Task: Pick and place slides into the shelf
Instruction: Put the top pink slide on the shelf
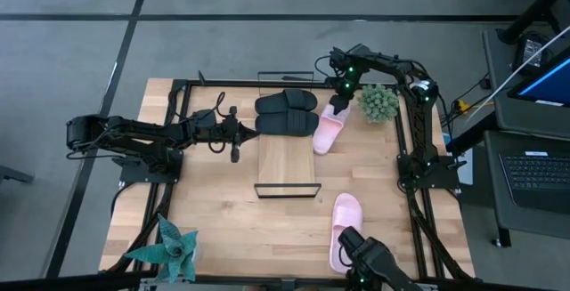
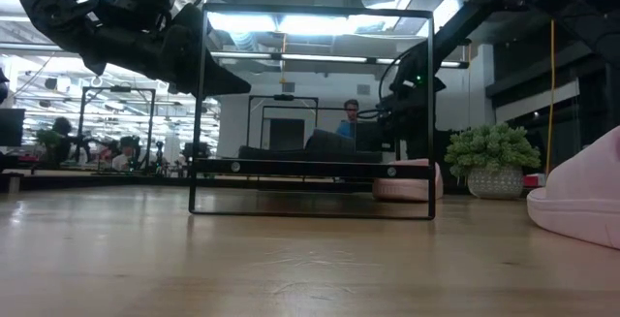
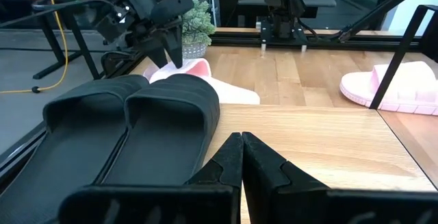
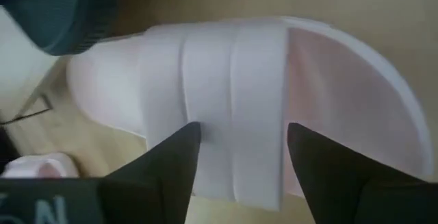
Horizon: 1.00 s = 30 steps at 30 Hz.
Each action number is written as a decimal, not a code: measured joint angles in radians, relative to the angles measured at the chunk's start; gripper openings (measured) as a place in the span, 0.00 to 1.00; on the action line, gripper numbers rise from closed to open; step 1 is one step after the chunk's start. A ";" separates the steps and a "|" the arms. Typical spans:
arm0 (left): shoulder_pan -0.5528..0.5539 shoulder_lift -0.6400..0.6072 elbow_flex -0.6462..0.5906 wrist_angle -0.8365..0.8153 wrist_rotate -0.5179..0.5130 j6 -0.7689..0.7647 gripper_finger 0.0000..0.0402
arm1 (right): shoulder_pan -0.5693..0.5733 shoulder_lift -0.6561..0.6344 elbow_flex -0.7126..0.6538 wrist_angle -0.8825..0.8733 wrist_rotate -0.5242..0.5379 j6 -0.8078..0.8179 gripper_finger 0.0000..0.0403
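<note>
Two black slides [image 1: 286, 112] lay side by side across the far end of the shelf [image 1: 287, 159], the long light-wood board in the middle of the tabletop [image 1: 223, 211]. Just right of them, off the board, a pink slide [image 1: 327, 133] rested on the tabletop with its far end up against the right tool [image 1: 339, 104]. That tool came down over the pink slide's strap [image 4: 233, 107], its two dark fingers [image 4: 164, 166] spread on either side of the strap without closing on it. The left tool [image 1: 235, 133] hovered at the shelf's left edge beside the black pair, fingers pressed together and holding nothing. The second pink slide [image 1: 345, 231] sat well apart at the near right of the tabletop. A small potted plant [image 1: 378, 102] stood just right of the right tool, and a spiky teal plant [image 1: 171, 248] stood at the near left corner.
</note>
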State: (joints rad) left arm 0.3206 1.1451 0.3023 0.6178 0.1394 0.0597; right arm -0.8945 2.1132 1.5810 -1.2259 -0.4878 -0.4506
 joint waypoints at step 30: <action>0.000 0.000 0.000 0.000 0.000 0.000 0.00 | -0.018 0.001 0.000 -0.155 -0.085 -0.132 0.03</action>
State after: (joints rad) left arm 0.3206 1.1450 0.3023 0.6181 0.1394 0.0601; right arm -0.9122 2.1143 1.5810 -1.3811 -0.5724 -0.5828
